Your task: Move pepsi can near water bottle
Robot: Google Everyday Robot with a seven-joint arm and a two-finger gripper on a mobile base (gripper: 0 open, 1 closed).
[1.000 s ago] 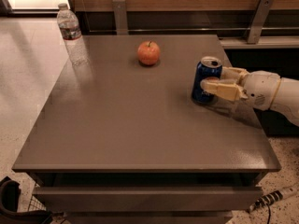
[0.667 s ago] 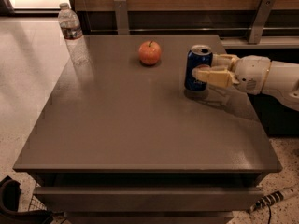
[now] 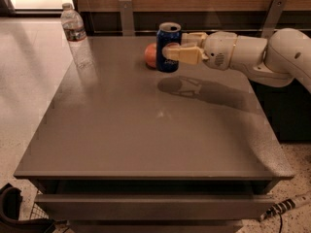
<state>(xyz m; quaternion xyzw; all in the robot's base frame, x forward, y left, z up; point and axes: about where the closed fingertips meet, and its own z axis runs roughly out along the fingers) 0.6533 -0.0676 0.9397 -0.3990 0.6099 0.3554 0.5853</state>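
Note:
The pepsi can (image 3: pixel 167 46) is dark blue with a silver top and is held upright above the grey table (image 3: pixel 146 130), its shadow on the tabletop below it. My gripper (image 3: pixel 176 46) reaches in from the right and is shut on the can's sides with its tan fingers (image 3: pixel 183 54). The water bottle (image 3: pixel 74 37), clear with a white cap and a dark label band, stands at the table's far left corner, well to the left of the can.
An orange-red apple (image 3: pixel 151 55) sits on the table just behind and left of the held can. A wooden wall with metal brackets (image 3: pixel 127 16) runs behind the table. A drawer front (image 3: pixel 150 205) lies below the table's near edge.
My gripper has lifted the pepsi can off the table and carried it to the left, from the right side to in front of the apple.

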